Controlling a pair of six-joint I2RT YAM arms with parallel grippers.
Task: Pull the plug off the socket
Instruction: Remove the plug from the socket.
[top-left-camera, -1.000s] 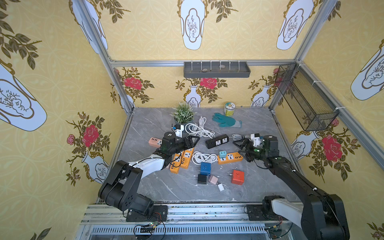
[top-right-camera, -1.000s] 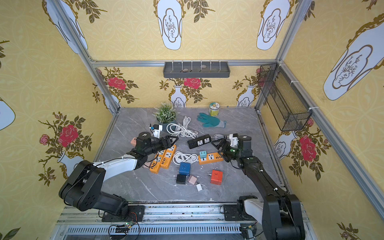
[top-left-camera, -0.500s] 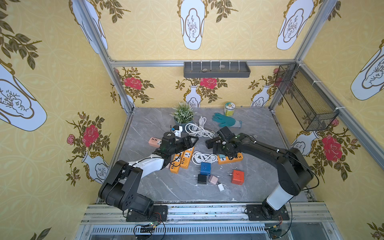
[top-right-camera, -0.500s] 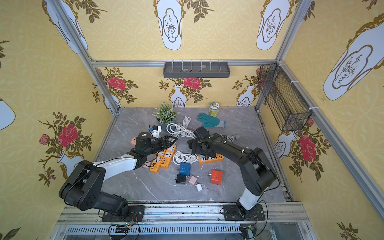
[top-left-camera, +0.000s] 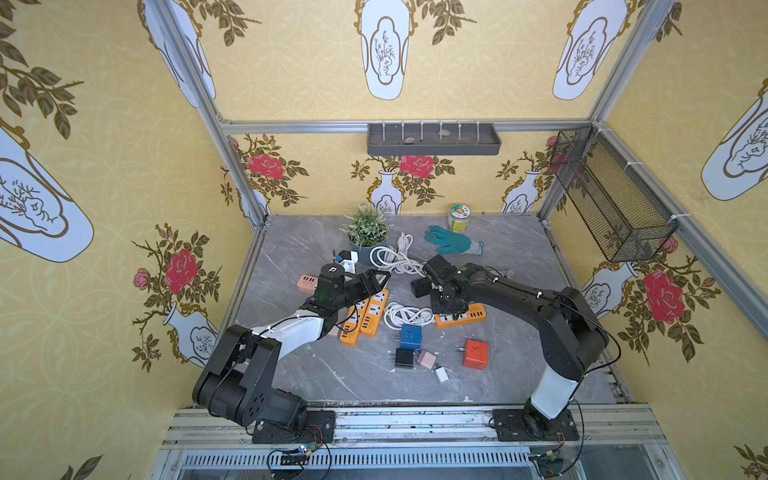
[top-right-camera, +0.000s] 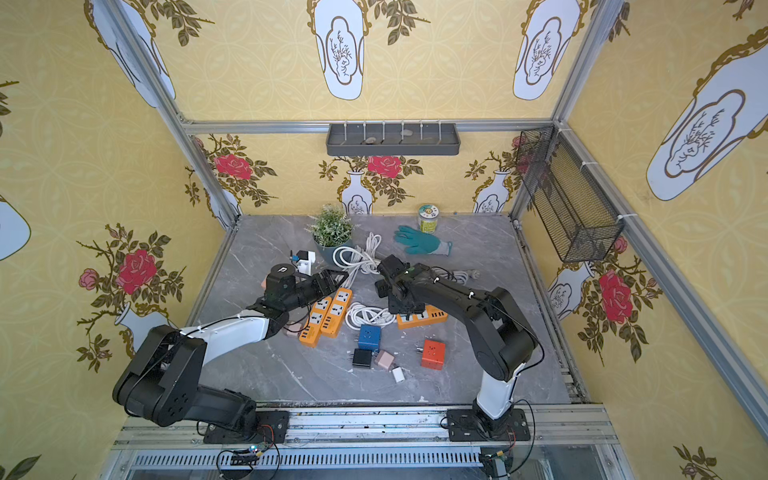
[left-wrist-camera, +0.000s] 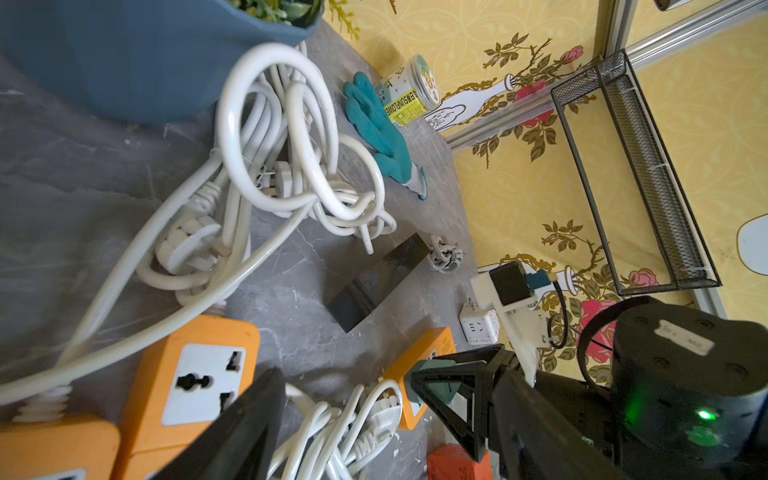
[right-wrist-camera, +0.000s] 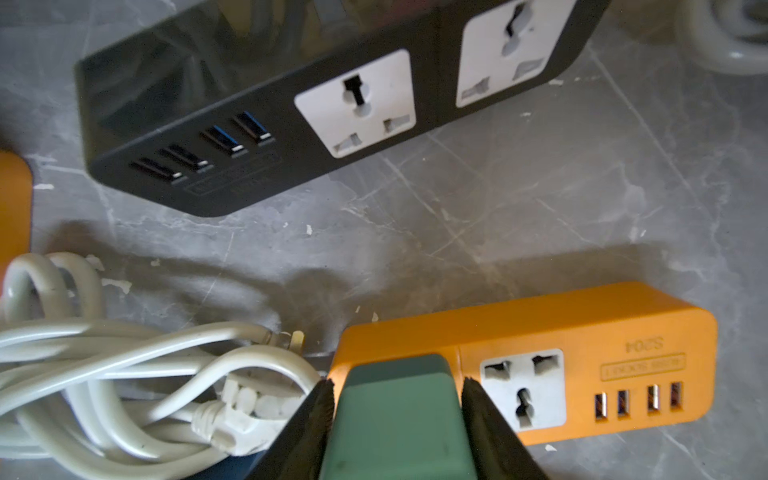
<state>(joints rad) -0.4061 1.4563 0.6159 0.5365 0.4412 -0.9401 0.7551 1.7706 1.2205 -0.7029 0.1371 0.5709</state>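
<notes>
Both top views show the right gripper set down over one end of the orange power strip, the end nearest a white coiled cable. From above, the green plug is hidden beneath the gripper. A black power strip lies near that same end, on the back-wall side. The left gripper hovers well apart from the orange power strip, beyond the coiled cable, above a pair of orange strips. Its jaws stand wide apart and hold nothing. A blue cube adapter sits near the orange power strip, on the side toward the arm bases.

From the left wrist, the green plug is a small block standing on the end of the orange power strip, partly behind a black triangular finger. The black power strip lies near it, with bare table between them.

From the right wrist, the green plug is seated in the orange power strip, at the end away from its USB ports and just beside a free socket. The right gripper has its two fingers pressed against opposite sides of the plug, clamped on it. The white coiled cable lies just beside that end of the strip.
</notes>
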